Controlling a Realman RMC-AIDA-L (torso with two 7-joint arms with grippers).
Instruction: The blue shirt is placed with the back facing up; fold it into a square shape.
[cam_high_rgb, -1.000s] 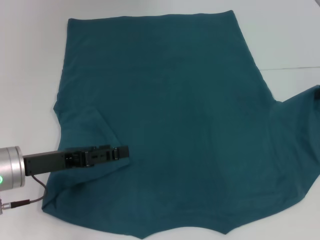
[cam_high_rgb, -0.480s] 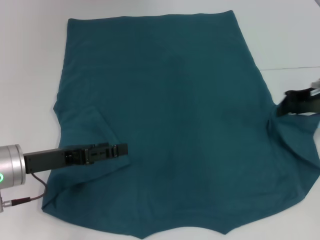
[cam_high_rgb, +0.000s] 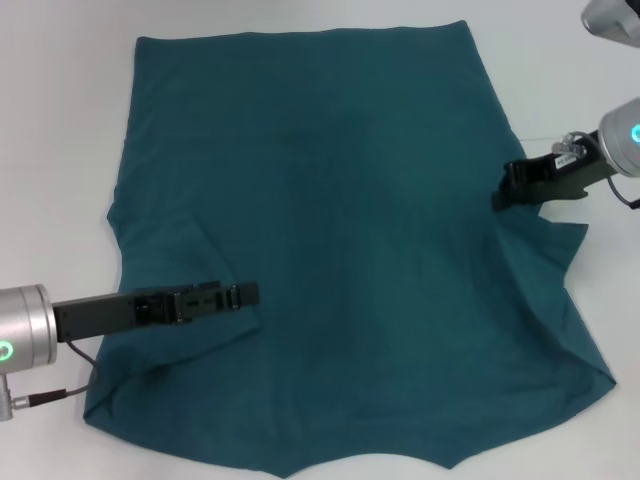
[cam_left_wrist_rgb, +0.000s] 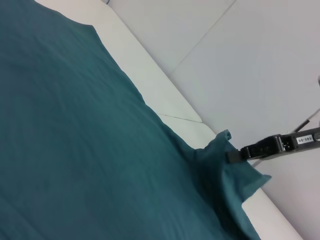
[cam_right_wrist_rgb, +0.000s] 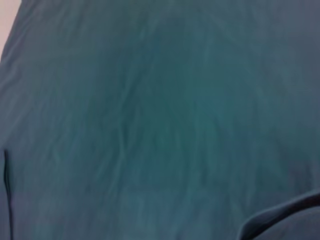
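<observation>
Right end effector (cam_high_rgb: 500, 192) gripping blue shirt (cam_high_rgb: 330, 240) sleeve, lifted inward

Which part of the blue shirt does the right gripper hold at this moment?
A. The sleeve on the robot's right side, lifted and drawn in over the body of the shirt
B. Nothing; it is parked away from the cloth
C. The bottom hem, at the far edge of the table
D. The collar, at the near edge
A: in the head view the right gripper pinches the right sleeve of the blue shirt, raised over the shirt's right edge.
</observation>
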